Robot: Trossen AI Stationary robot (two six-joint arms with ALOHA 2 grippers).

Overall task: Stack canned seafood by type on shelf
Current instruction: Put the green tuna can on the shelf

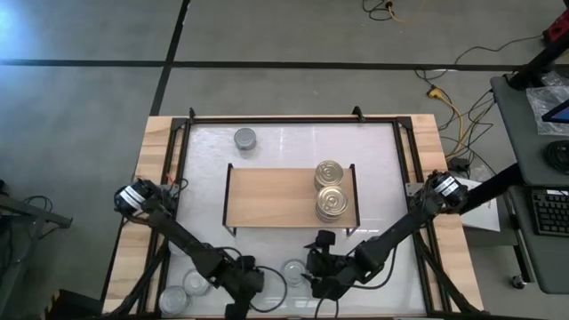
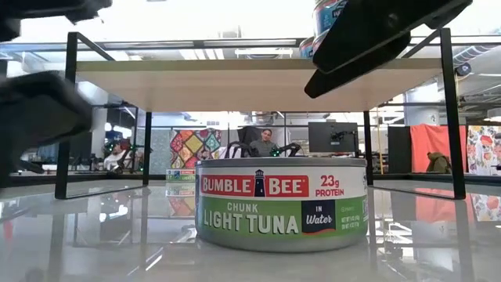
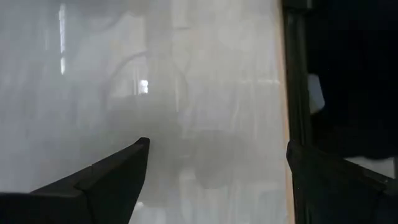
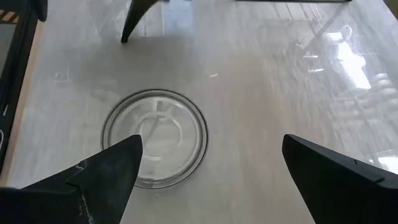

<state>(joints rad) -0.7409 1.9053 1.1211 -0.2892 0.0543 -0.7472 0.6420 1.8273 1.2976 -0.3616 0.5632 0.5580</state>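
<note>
On the high view the shelf [image 1: 271,197] sits mid-table with two gold-topped cans [image 1: 331,188] side by side at its three-o'clock end. One silver-topped can [image 1: 245,139] stands off the shelf at about eleven o'clock from it, and three more silver-topped cans [image 1: 293,271] wait along the table's six-o'clock edge.

The right gripper [image 4: 208,168] hangs over that near edge with its jaws spread wide and nothing between them; a silver can [image 4: 155,137] lies just beside one finger, not yet centred in the gap. The left gripper [image 3: 217,168] is also wide open and empty, moving above bare table at about seven o'clock from the shelf.

The step in hand looks like picking up this silver can. To do it well, the right gripper should probably shift sideways until the can sits squarely between the fingers (it is off to one side now), then descend low on the wall before closing.
</note>
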